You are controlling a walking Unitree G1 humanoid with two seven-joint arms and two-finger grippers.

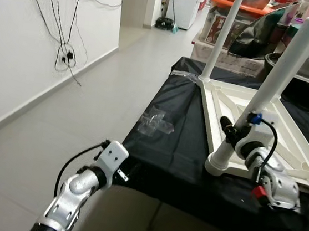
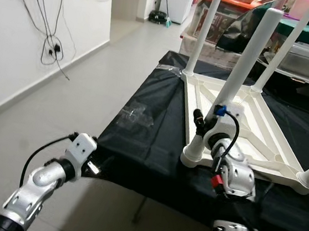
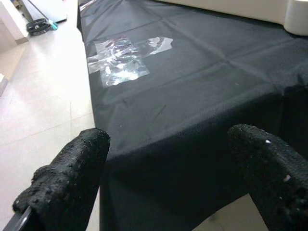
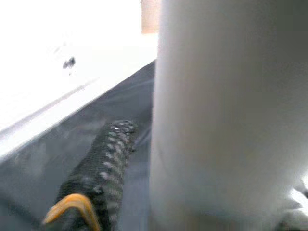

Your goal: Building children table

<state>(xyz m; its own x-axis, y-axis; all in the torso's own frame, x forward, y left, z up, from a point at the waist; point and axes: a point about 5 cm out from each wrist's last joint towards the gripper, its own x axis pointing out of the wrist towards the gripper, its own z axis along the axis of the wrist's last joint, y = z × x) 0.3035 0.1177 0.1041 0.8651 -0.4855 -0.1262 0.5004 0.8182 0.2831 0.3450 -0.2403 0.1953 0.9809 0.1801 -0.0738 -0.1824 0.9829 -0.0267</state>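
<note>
Left to right across the head views. White wall (image 1: 15, 60) with a tangle of black cables (image 1: 66, 55) hanging against it, well to the left of the left gripper (image 3: 168, 178); grey tiled floor (image 1: 55, 154) runs below and behind that gripper. The left gripper is held at the near left corner of the black-covered table (image 1: 168, 145), just off its edge; in the left wrist view its two black fingers (image 3: 72, 178) stand wide apart with nothing between them, the black cloth's edge lying straight ahead of the tips. Beyond the left gripper, further in on the cloth, lies a patch of clear tape strips (image 3: 122, 60). To the right of it, the children's table (image 1: 264, 128) rests upside down on the cloth, its white ribbed underside facing up and its white tubular legs pointing upward. The right gripper (image 1: 233, 137) is at the near left corner of this upturned top, set against the lower part of the near leg (image 1: 282, 74), which tilts to the right as it rises from its socket. In the right wrist view the leg fills the space beside one black finger (image 4: 103, 163); whether the fingers are clamped on the leg or merely beside it cannot be told. Behind the right gripper, past the table's far edge, stand storage boxes (image 1: 232, 24) and household clutter.
</note>
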